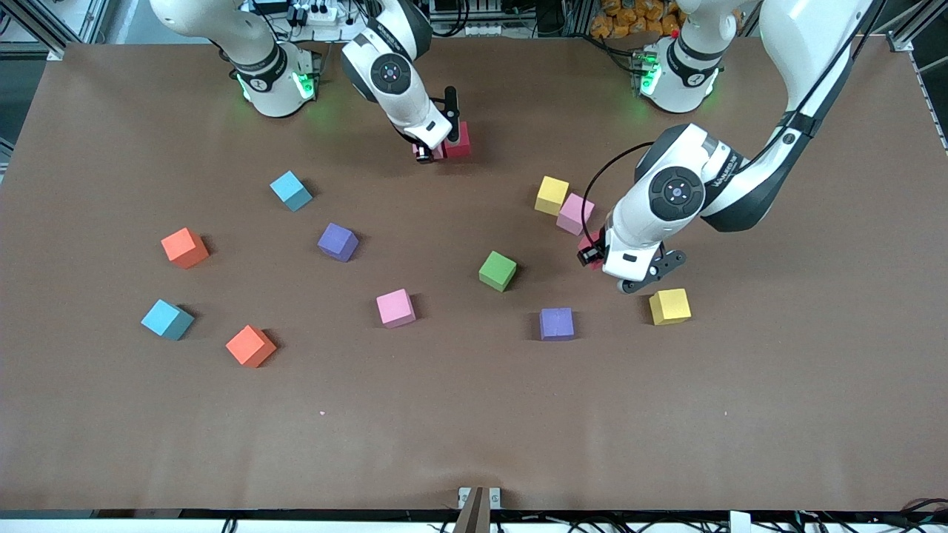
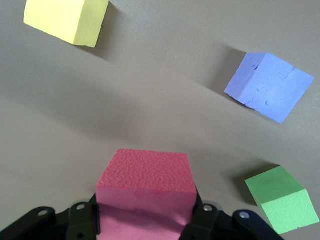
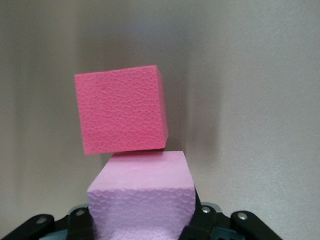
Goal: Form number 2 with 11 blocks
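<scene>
My right gripper (image 1: 437,152) grips a pink block (image 3: 142,200) touching the red block (image 1: 459,139) — mostly hidden from the front. My left gripper (image 2: 145,225) clamps a red cube (image 2: 145,192) — barely visible in front — near the yellow-and-pink pair (image 1: 564,204).

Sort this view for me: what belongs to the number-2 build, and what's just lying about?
Job:
- left gripper, shut on a held red block over the table
- right gripper at a pink block beside a second red block
- eleven other blocks spread over the table

Lying about:
- power strip and what look like orange packets, off the table by the arm bases
</scene>
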Available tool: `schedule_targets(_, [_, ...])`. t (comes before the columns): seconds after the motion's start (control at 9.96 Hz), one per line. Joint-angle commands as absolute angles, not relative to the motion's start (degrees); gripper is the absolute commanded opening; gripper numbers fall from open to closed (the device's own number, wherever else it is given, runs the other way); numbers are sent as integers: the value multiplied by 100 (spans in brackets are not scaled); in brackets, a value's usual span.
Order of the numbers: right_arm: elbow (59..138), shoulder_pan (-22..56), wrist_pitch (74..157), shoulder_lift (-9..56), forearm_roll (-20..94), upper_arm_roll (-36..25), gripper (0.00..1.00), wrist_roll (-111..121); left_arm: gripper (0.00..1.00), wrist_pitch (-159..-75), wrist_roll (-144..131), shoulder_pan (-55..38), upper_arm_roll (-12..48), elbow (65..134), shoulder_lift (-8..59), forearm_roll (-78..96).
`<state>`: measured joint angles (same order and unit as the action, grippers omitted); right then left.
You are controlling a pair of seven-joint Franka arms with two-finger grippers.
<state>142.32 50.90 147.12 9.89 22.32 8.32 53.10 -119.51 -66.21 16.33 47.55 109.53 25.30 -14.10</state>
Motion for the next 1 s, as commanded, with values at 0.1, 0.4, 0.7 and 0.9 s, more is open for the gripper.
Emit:
schedule_targets(0.1, [14353,5150,14906,967,2435,853,83,5432,0,-11865,-6557,1661,4781,10960,2479,-1274])
schedule_targets(0.4, [14361,5133,14898,967,2435,853,100,5467,0,-11865,-6565,1652,4781,10960,2479,-1274])
schedule_targets(0.7, [14335,5124,14696,757,2435,853,100,5467,0,-11865,-6574,1652,4781,10977,2479,-1274])
schedule_targets(0.9, [14326,5046,14442,398,2426,818,100,5458,0,-11865,-6618,1661,4868,11012,2478,-1266])
